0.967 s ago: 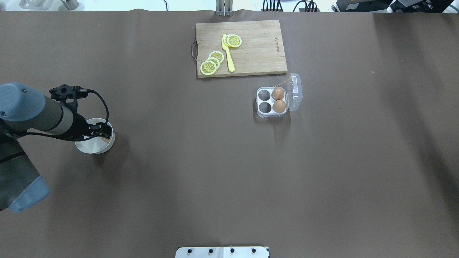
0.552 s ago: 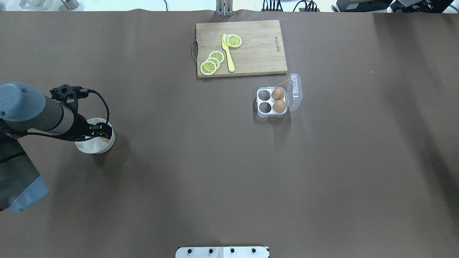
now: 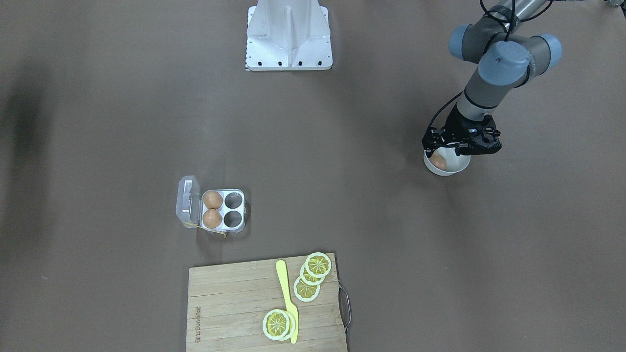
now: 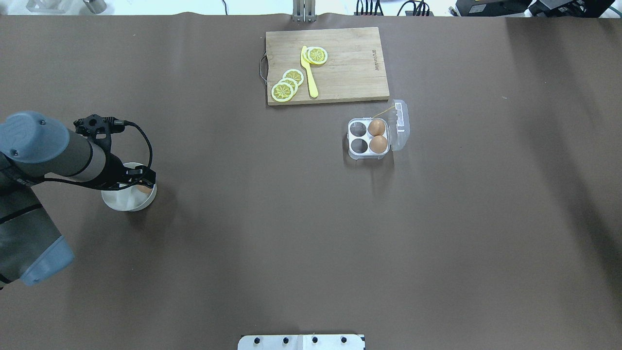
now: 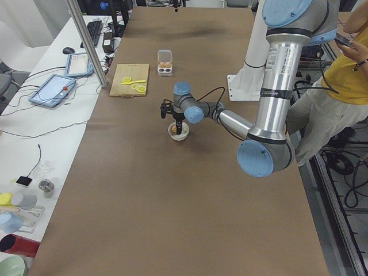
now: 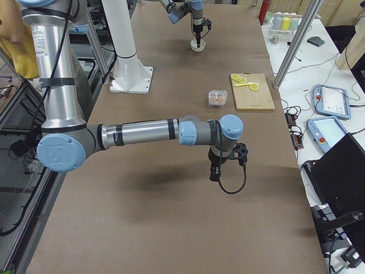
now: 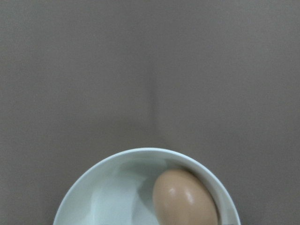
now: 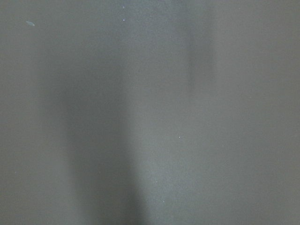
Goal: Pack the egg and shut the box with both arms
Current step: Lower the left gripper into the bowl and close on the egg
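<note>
A light-brown egg (image 7: 185,199) lies inside a white bowl (image 4: 119,200) at the table's left side; the same egg (image 3: 438,162) shows against the bowl's wall in the front view. My left gripper (image 4: 142,178) hangs just over the bowl, above the egg, apparently open with nothing in it. The clear box (image 4: 359,145) stands mid-table with its lid (image 4: 401,124) folded open. Two brown eggs (image 4: 377,135) fill its right cells; the two left cells are bare. My right gripper (image 6: 214,173) hovers over bare table; it is open.
A wooden cutting board (image 4: 350,73) with lemon slices (image 4: 286,85) and a yellow knife (image 4: 309,73) lies behind the box. The white base plate (image 4: 301,341) sits at the near edge. A person (image 5: 339,86) stands beside the robot.
My left arm has stayed almost in place over the bowl. The egg still lies in the bowl, and the box has not moved.
</note>
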